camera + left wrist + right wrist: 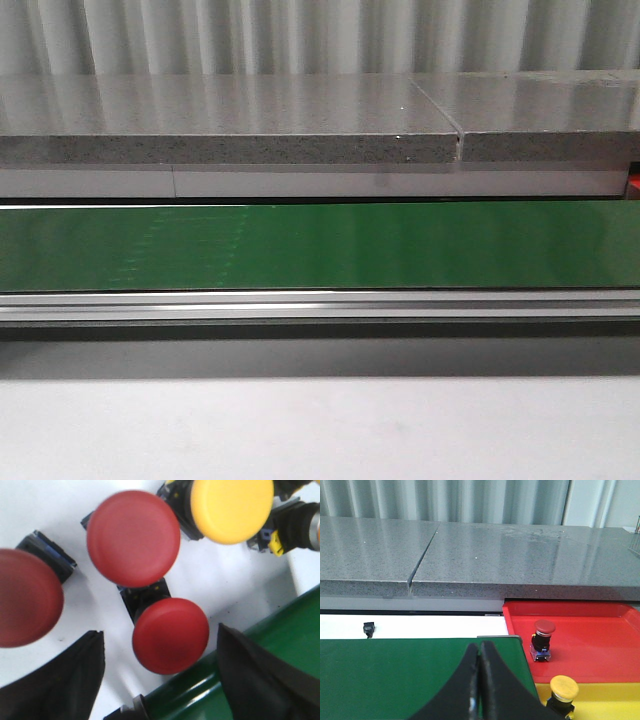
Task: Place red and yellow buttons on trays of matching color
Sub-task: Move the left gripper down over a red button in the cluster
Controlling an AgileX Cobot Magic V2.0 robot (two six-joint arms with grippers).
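front: green belt (320,245) bare; no claw seen | left wrist: left claw (160,675) wide open, empty, straddling the small red button (170,635); should close on the cap squarely; larger red button (133,538) crowds it, belt edge close | right wrist: right claw (480,680) closed, empty; red tray (600,645) and yellow tray (610,700) each hold one button

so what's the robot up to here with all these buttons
It is sorting buttons by color. The left gripper, open, hovers over a red button in a cluster beside the green belt. The right gripper is shut and empty. One red button sits on the red tray, one yellow on the yellow tray.
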